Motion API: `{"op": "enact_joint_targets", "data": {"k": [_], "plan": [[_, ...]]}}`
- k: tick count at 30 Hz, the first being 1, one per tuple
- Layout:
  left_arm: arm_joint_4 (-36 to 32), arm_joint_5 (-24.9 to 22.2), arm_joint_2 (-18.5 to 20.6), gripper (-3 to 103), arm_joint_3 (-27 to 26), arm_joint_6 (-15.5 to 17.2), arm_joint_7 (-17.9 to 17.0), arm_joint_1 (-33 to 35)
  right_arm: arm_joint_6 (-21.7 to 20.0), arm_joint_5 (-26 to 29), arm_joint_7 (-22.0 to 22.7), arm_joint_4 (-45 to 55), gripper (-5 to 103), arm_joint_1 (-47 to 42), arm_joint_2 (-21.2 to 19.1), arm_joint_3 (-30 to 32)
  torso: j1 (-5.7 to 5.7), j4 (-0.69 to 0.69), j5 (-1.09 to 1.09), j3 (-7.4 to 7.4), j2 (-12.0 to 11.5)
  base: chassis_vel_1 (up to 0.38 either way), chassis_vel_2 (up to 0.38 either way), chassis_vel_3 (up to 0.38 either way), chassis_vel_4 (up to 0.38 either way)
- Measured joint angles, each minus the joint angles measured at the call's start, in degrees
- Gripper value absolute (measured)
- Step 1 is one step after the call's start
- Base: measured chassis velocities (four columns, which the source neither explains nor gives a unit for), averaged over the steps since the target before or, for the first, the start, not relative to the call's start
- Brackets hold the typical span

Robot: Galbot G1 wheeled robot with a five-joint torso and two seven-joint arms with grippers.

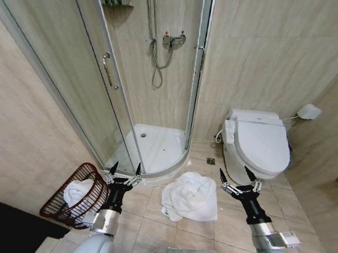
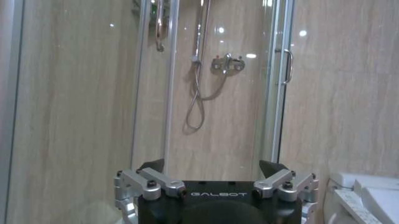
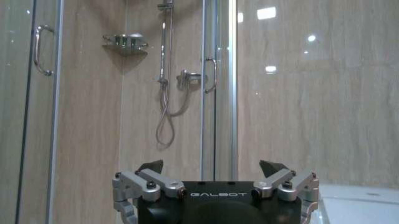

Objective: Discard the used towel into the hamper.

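Note:
A crumpled white towel lies on the tiled floor in front of the shower, between my two arms. The hamper, a dark reddish-brown wire basket, stands at the lower left against the wall and holds another white cloth. My left gripper is open, raised just right of the hamper's rim and left of the towel. My right gripper is open too, raised to the right of the towel, in front of the toilet. In each wrist view the gripper points at the shower with nothing between its fingers.
A glass shower cabin with a white tray fills the corner ahead. A white toilet stands at the right with its lid down. A floor drain lies between the shower and the toilet. Beige walls close in on both sides.

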Motion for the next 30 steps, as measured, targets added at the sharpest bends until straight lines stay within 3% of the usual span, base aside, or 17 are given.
{"op": "enact_joint_targets", "data": {"k": [13, 30], "plan": [[0.00, 0.00, 0.00, 99, 0.00, 0.00, 0.00, 0.00, 0.00, 0.00, 0.00, -0.16, 100, 0.14, 0.00, 0.00, -1.39, 0.00, 0.00, -1.96, -3.36, 0.000, 0.000, 0.000, 0.000], [0.00, 0.00, 0.00, 99, 0.00, 0.00, 0.00, 0.01, -0.58, -4.22, 1.50, -22.89, 100, 14.44, -0.28, 0.12, -3.15, 0.00, 0.00, -4.52, -7.69, 0.000, 0.000, 0.000, 0.000]]}}
